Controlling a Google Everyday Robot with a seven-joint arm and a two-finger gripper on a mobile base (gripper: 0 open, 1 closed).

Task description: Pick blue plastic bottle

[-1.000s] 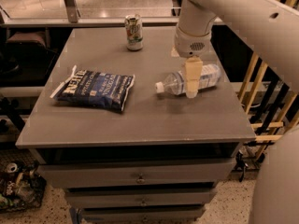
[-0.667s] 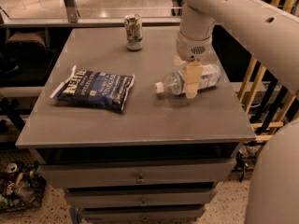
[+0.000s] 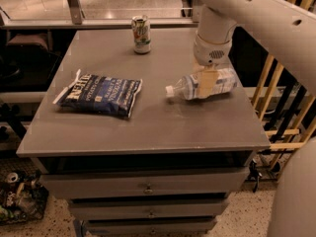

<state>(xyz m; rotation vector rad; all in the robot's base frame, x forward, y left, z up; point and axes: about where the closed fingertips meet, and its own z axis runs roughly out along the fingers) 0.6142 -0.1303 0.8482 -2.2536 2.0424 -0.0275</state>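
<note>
Blue plastic bottle (image 3: 183, 90) lies on its side on the right part of the grey table (image 3: 148, 132), white cap pointing left, base toward the right edge. Clear bluish plastic, ribbed body, pale label round the middle. Gripper (image 3: 206, 85) comes straight down on the bottle's midsection; a tan part crosses in front of the label. Can't tell whether it is clamped on the bottle or loose around it. White arm (image 3: 247, 14), smooth rounded shell, reaches in from upper right.

Other things: dark blue chip bag (image 3: 101, 95) lies flat & crinkly w/ white lettering on the left half, well apart from the bottle, bare tabletop btwn them. Green-and-white soda can (image 3: 141, 33) stands upright near the back edge, left of the arm, also well apart. Nothing lies against the bottle or next to the gripper.

Table top is matte, flat, w/ a thin edge; under it a stack of grey drawers (image 3: 148, 186) w/ small knobs. Pale wooden slats (image 3: 276, 83) stand right of the table. Speckled floor; small clutter (image 3: 17, 196) at lower left.
</note>
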